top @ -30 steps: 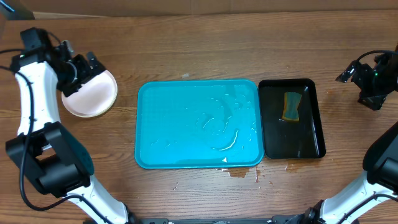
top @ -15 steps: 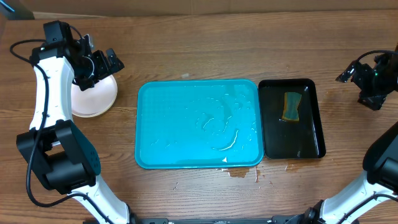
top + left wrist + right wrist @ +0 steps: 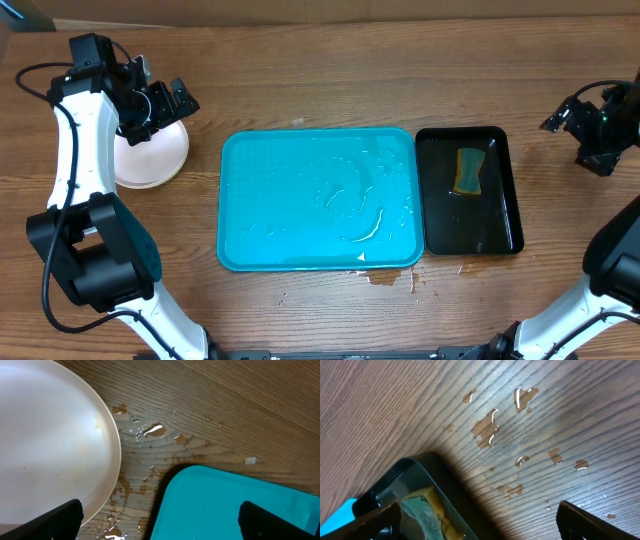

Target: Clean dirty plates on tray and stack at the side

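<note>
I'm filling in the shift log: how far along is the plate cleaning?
Done: the tray holds only water and no plates. The plates sit beside it on the table, with only the top one showing. In hand: nothing. The left gripper hangs open over them, and the right gripper is open near the black tray, where the sponge lies. Left: seemingly nothing, though the stack's count is hidden.

L arm [image 3: 68, 150] rises from near-left base, white link running up to far-left, wrist bent twd centre; L gripper [image 3: 180, 100] tilted down, jaws spread wide, nothing btwn its fingers [image 3: 55, 520]; R arm [image 3: 615, 255] climbs along right edge, wrist at far right; R gripper [image 3: 572, 140] likewise gaping & empty, fingers [image 3: 600, 520] well apart, aimed down & inward.
</note>
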Available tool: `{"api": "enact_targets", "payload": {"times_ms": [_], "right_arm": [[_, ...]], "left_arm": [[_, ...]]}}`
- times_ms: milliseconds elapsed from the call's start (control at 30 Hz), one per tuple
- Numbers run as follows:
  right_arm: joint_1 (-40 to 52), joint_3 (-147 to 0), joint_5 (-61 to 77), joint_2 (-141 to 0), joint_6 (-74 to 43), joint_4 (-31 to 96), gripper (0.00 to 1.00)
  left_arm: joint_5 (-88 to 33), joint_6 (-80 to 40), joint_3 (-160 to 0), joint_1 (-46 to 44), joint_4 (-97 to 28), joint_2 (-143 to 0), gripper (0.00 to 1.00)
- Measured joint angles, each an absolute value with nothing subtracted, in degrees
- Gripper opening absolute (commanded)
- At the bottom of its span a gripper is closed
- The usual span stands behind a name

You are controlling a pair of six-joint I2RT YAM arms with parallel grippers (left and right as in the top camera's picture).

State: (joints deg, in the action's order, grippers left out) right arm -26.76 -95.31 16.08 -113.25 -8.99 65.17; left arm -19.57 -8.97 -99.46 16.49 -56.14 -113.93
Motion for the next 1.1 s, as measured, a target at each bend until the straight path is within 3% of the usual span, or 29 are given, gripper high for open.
{"api": "enact_targets", "payload": {"times_ms": [267,767,1100], "right_arm": [[-20.6,-95.2,16.1,-99.0,-9.0,65.0,1.00],[1.7,-95.2,16.1,-64.6,-8.8,64.9,1.00],[2.7,-90.0,9.1,-42.0,-5.5,56.2,1.00]], "left_arm": [[-19.6,-9.0,-99.5,16.5,-56.1,-113.9,1.00],[-19.6,-9.0,-99.5,16.5,-56.1,-113.9,1.00],[-19.6,-9.0,-99.5,16.5,-56.1,-113.9,1.00]]}}
